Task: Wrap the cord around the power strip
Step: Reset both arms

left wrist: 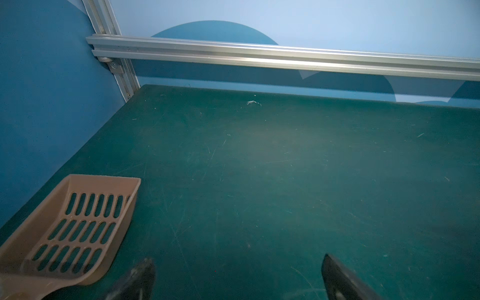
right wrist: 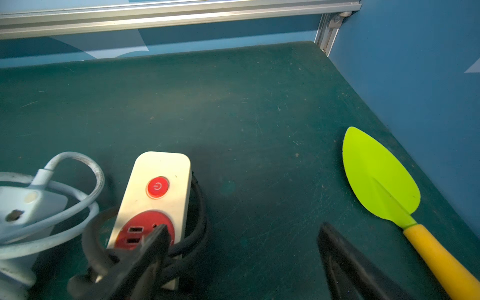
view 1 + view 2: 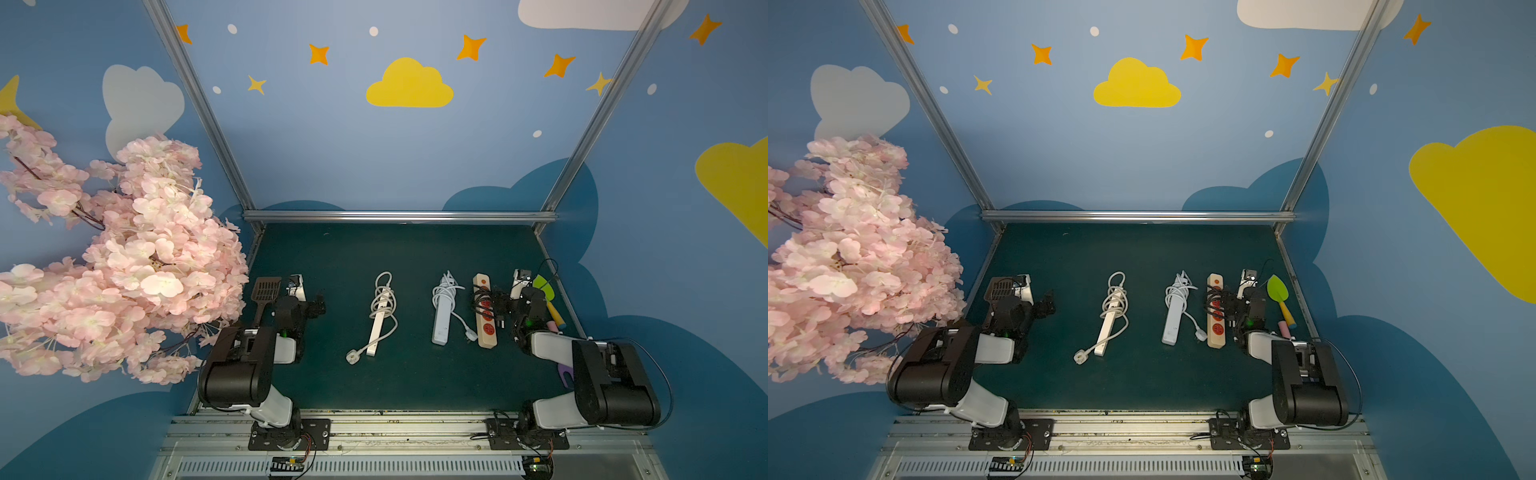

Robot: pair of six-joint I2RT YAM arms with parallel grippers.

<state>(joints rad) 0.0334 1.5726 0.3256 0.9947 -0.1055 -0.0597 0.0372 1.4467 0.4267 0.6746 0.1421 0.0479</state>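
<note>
1. Both arms sit low at the near corners of the mat (image 3: 374, 249), tools spread wide and empty. The left gripper (image 1: 237, 258) looks over bare mat beside the scoop (image 1: 78, 215). The right gripper (image 2: 242, 227) has one finger over the cream strip (image 2: 161, 168) and its black cord (image 2: 200, 200), gripping neither.
2. Three strips lie in a row mid-mat. The unfinished one, by my reading, is the white strip (image 3: 379, 328), left of centre and well apart from both grippers.
3. The move I'd call for: the left gripper takes the loose tail close to the plug (image 3: 353, 356) while the right pins the strip's near end so it can't swivel. Then the tail goes round the body under light tension, each turn beside the last.
4. Careful here: a hard pull could drag the light strip or spill the loops already on it.
5. How it looks: slim and long, lying lengthwise away from the robot. Its cord (image 3: 382, 300) sits in slack loops over the far half, one loop poking past the far end. The tail curves off by the near end to the plug, flat on the mat.
6. The pale strip (image 3: 441, 328) has its cord bunched at the far end, and the cream one wears black turns round its middle.
</note>
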